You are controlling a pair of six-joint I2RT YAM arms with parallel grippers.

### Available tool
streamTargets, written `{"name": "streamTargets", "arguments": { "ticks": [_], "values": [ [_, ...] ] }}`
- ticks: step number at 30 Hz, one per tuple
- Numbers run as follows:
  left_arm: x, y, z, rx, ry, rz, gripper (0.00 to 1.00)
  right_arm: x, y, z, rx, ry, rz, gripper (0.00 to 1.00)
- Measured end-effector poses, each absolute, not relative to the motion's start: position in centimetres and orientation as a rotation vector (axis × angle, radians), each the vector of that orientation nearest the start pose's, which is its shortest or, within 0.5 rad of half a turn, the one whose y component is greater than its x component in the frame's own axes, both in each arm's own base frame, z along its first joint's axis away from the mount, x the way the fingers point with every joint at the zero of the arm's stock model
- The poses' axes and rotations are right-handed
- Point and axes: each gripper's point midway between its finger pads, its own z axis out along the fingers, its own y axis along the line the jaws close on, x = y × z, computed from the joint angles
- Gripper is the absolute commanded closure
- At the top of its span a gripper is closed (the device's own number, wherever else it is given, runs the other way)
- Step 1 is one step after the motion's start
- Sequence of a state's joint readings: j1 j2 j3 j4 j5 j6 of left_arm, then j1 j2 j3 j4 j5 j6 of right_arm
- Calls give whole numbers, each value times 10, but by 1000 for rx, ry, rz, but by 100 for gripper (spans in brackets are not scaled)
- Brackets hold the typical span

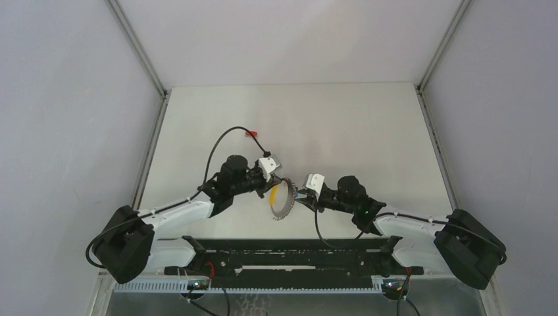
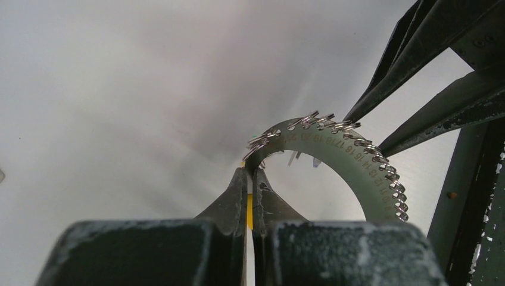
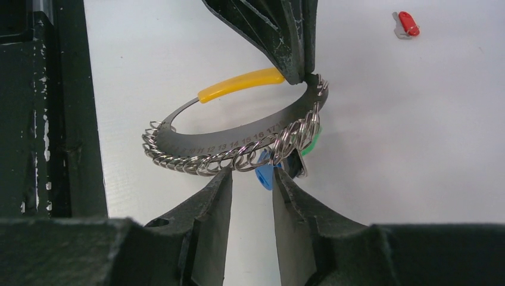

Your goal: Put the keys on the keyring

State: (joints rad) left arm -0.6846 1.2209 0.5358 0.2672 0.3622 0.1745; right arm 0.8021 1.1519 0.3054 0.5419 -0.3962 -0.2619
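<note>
**Partly done, one more to thread**

The red key (image 1: 251, 133) lies on the table (image 1: 368, 131), well apart from the keyring (image 3: 238, 146), not yet threaded. My left gripper (image 2: 250, 179) pinches the keyring's back edge tightly. A blue key (image 3: 264, 176) and a green key (image 3: 311, 143) hang on the keyring. My right gripper (image 3: 251, 190) stands spread astride its right edge.

Keyring (image 3: 238, 146): engraved numbers 11 to 17.

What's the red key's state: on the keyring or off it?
Off. The red key lies alone on the table, well apart from the keyring pinched in the left fingers.
</note>
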Motion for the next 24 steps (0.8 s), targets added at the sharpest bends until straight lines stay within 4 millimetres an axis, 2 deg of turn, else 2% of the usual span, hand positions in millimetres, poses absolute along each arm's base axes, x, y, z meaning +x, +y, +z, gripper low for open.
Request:
{"name": "streamTargets", "arguments": {
  "ticks": [9,20,24],
  "values": [
    [244,-271,118,1051,1732,-697,100,195,282,99,-1186,1489,669,75],
    [246,-272,124,1034,1713,-703,100,200,277,112,-1124,1462,633,84],
    [247,-272,125,1029,1711,-702,100,201,277,115,-1111,1455,633,85]
  ]
}}
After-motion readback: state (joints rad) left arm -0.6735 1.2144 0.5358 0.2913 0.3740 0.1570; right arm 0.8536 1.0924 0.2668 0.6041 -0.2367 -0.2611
